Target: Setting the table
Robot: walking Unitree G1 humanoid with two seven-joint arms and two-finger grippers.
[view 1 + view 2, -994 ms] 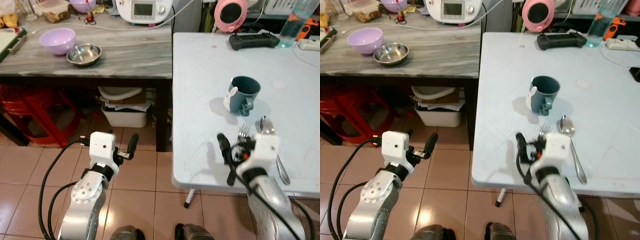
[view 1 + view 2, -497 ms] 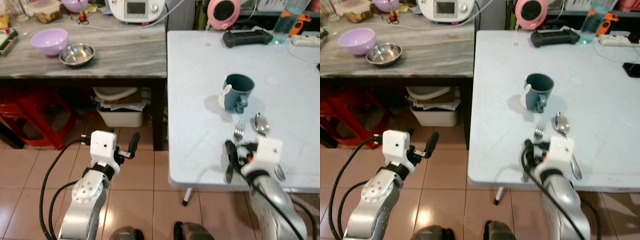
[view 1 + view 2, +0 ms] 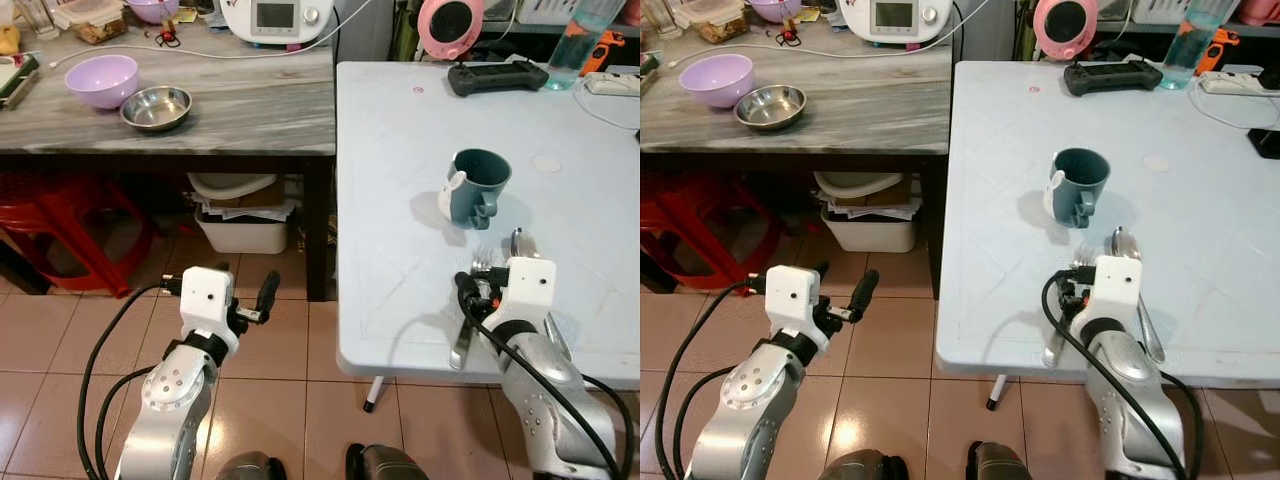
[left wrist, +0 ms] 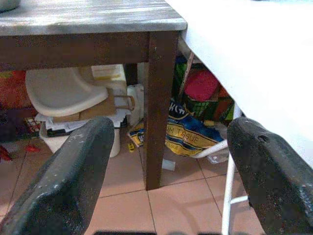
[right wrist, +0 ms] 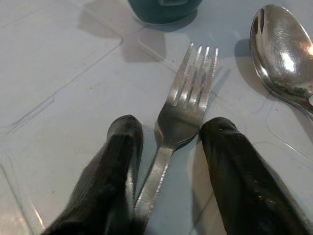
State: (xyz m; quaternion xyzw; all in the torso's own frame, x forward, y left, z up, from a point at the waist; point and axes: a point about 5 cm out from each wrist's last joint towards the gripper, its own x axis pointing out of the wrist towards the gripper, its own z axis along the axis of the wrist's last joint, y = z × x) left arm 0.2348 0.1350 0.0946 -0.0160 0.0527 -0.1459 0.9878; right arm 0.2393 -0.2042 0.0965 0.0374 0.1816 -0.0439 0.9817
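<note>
A steel fork (image 5: 188, 93) lies flat on the white table (image 3: 400, 150) near its front edge, tines toward a dark teal mug (image 3: 476, 185). A steel spoon (image 5: 281, 54) lies just right of the fork. My right gripper (image 5: 171, 129) rests low over the fork, open, one black finger on each side of the fork's neck. The fork's handle end (image 3: 460, 345) sticks out behind the gripper. My left gripper (image 4: 168, 142) hangs open and idle over the tiled floor, left of the table.
A grey marble side table (image 3: 250, 100) at left holds a purple bowl (image 3: 101, 80) and a steel bowl (image 3: 155, 107); a white bin (image 3: 245, 225) and red stools (image 3: 60, 220) sit under it. A black controller (image 3: 497, 77) and water bottle (image 3: 575, 40) stand at the white table's far side.
My right gripper has moved forward along the fork toward the mug, stopping just short of the tines. The fork and spoon stayed put. The camera shifted slightly.
</note>
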